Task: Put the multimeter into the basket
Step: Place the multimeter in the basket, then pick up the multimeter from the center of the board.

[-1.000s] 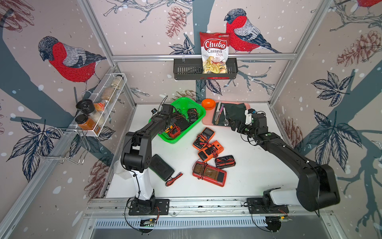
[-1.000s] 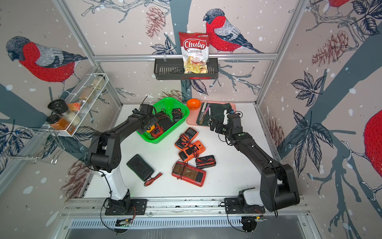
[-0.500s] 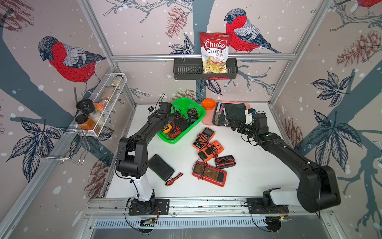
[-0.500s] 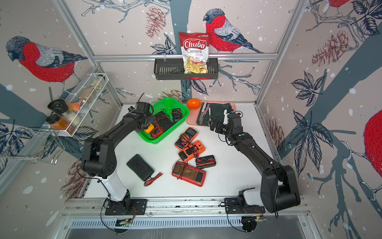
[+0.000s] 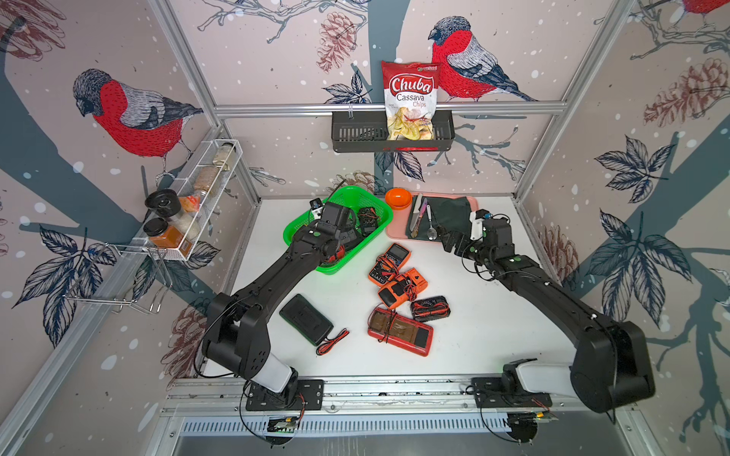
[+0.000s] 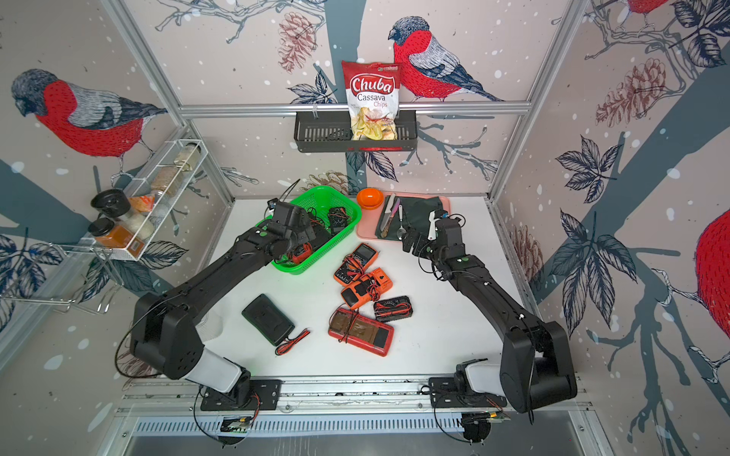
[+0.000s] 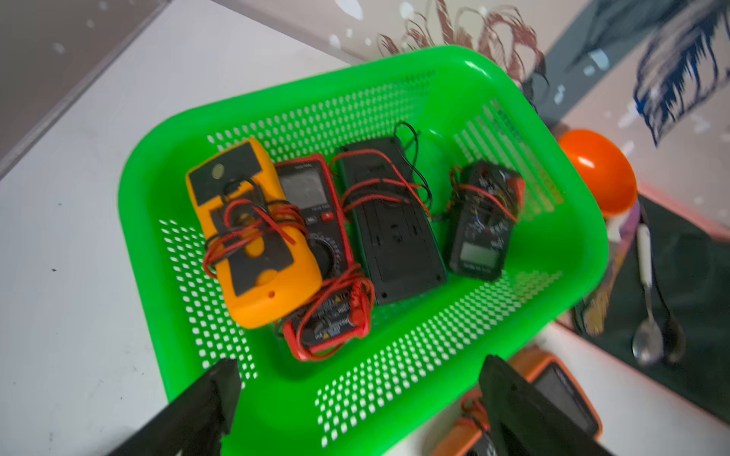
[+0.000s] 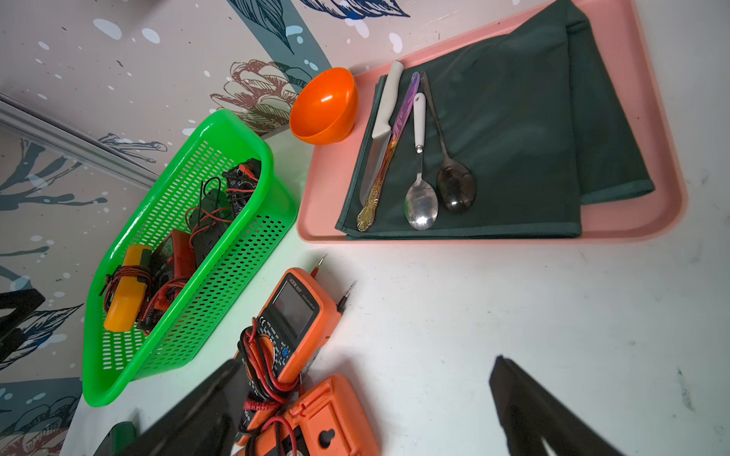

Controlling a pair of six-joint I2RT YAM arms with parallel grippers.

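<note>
Left tool (image 7: 357,375) has edged across the basket (image 7: 584,237), spread empty above its rim; right tool (image 8: 367,375) stays released near the tray (image 8: 632,225).

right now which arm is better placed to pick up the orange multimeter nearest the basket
Probably the right: the right gripper, open and empty, hangs beside that orange multimeter. The left gripper, also open, hangs over the basket.
</note>
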